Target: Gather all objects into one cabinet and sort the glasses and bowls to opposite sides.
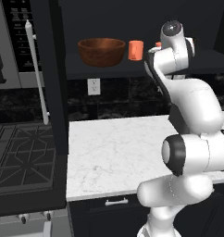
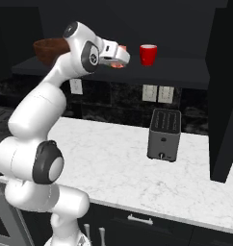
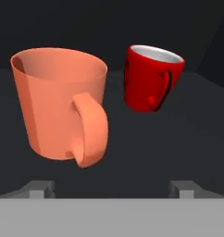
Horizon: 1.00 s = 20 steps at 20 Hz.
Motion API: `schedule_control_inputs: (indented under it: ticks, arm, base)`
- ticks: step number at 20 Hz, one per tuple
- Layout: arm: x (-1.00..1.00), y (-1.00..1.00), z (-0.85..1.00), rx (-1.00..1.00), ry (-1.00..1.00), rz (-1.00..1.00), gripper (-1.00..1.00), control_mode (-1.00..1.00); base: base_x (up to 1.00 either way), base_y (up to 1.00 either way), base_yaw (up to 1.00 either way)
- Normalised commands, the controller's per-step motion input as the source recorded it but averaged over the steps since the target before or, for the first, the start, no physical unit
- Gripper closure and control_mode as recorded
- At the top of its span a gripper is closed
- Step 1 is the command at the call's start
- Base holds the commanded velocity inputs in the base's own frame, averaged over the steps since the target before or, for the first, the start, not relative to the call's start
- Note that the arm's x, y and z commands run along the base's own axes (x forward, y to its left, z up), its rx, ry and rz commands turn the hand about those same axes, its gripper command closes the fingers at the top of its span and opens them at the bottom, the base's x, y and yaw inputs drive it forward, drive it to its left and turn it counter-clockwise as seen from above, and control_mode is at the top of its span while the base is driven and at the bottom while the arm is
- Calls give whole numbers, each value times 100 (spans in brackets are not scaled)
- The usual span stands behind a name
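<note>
Shelf stock: orange mug just ahead of my fingers, which stand wide and empty, red mug beyond; withdrawing carelessly could clip its handle and topple it.

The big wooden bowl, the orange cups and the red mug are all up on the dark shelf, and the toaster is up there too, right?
Not quite. The toaster stands down on the white marble counter, as the right base view shows. The wooden bowl, the salmon-orange cup, the orange mug and the red mug are on the dark shelf.
</note>
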Motion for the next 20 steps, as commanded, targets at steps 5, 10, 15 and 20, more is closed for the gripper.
schedule_control_inputs:
  ticks: [5, 10, 15, 20]
  arm:
    - [-100, 2, 79, 1, -4, 10, -100, -100]
    - [-100, 0, 74, 1, -10, 14, -100, -100]
    - [-100, 1, 59, 0, -10, 13, -100, -100]
    - [-100, 7, 82, 3, -6, 3, -100, -100]
  base:
    - [0, 0, 0]
    - [0, 0, 0]
    - [0, 0, 0]
    - [0, 0, 0]
